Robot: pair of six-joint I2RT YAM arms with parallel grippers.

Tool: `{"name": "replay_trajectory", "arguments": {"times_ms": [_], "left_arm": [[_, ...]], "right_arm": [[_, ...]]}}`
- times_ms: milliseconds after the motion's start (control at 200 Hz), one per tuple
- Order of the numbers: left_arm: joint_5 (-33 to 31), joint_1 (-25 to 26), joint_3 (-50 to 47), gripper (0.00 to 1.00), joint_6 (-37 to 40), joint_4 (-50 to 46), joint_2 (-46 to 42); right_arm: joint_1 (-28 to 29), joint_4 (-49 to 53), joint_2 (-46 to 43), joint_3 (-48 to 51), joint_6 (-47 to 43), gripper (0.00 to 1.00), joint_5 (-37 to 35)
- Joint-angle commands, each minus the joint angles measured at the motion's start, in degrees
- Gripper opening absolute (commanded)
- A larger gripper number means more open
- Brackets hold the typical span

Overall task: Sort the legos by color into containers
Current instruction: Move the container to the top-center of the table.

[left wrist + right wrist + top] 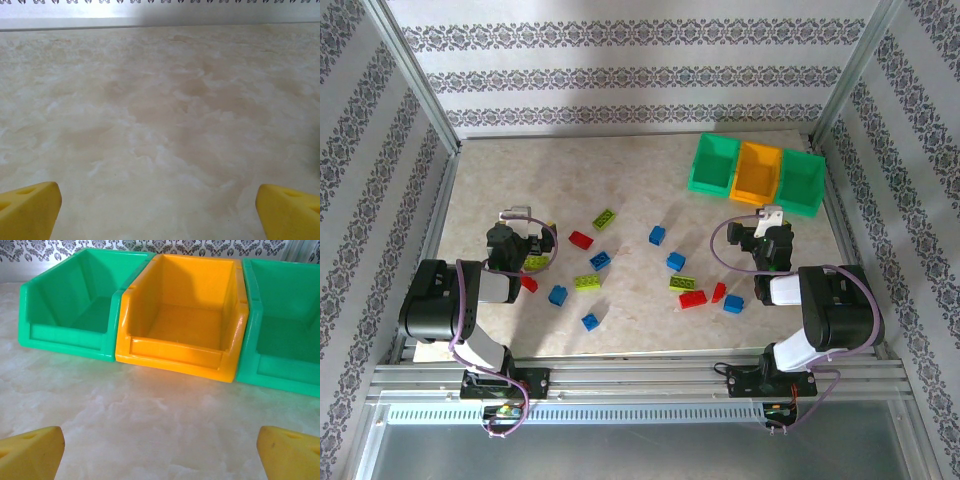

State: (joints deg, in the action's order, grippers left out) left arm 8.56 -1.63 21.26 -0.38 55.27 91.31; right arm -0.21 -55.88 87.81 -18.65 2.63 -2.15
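Top view: bricks (pixel 601 260) in red, blue and lime lie scattered on the table (pixel 620 170) between the two arms. We see none in the bins (pixel 759 172), which stand in a row at far right: green, orange, green. The left claw (pixel 517 213) hangs at the left edge of the scatter, with a lime brick (pixel 536 262) close by that arm. The right claw (pixel 770 214) sits between the scatter and the bins. Left wrist view: yellow fingertips (pixel 30 207) spread wide, nothing between them, bare table ahead. Right wrist view: fingertips (pixel 31 450) likewise wide apart and empty, facing the orange bin. All three bins look empty as far as we see. We judge the bricks light, hard and rigid, with smooth sides apt to skid or twist. Best pinched low across two flat side walls, not over the studs.
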Motion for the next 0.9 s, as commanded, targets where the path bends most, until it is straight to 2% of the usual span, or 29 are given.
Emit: {"name": "replay_trajectory", "arguments": {"times_ms": [0,365,610,819,894], "left_arm": [[-0.1,-0.7,0.8,1.00,0.4,-0.8,0.0],[-1.3,-0.8,0.3,0.99,-0.4,-0.3,-0.6],[-4.7,-0.8,-1.9,1.00,-1.5,-3.5,-9.4],[-8.4,-0.8,-3.3,1.00,-2.6,-6.9,-17.6],[-10.1,-0.8,-3.4,1.00,-2.4,-8.2,-19.7]], "right_arm": [[0.5,-0.1,0.0,-0.7,0.5,0.98,-0.7],[0.4,1.7,-1.6,-2.5,0.4,0.98,-0.2],[0.4,3.9,-5.5,-1.8,1.2,0.98,-3.2],[0.4,12.9,-12.4,-3.9,2.4,0.98,-7.5],[0.4,20.8,-15.4,-6.9,4.5,0.98,-10.1]]}}
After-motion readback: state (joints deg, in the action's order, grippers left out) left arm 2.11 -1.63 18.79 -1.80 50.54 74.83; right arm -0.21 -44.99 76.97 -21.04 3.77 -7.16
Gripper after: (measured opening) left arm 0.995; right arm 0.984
